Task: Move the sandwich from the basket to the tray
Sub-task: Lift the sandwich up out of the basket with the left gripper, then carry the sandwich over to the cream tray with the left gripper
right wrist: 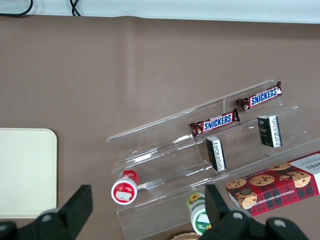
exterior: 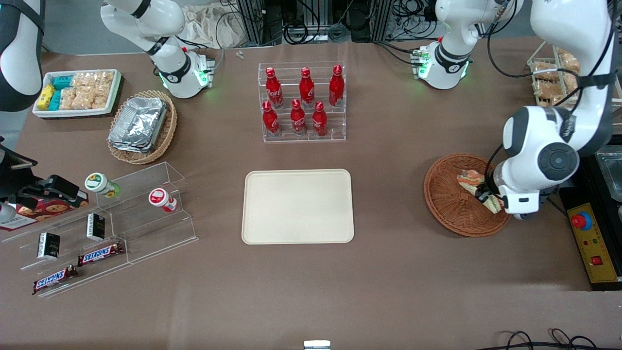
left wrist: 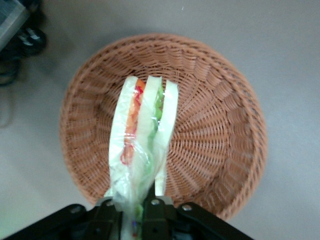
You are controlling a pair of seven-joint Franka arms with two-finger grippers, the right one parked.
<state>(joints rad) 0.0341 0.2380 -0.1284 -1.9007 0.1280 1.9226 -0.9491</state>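
brown table carries the cream tray at centre, with the reddish wicker basket at its 3 o'clock toward the working arm's end. left arm's gripper sits over the basket, jaws closed on the wrapped end of the sandwich. sandwich stands on edge above the basket's middle, green and orange filling showing.

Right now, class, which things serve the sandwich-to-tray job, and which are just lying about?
Job: plastic-wrapped triangular sandwich, round reddish-brown wicker basket, flat cream rectangular tray, left arm's claw over the basket, shut on the sandwich.

Lying about: red bottles, foil containers, Snickers bars.
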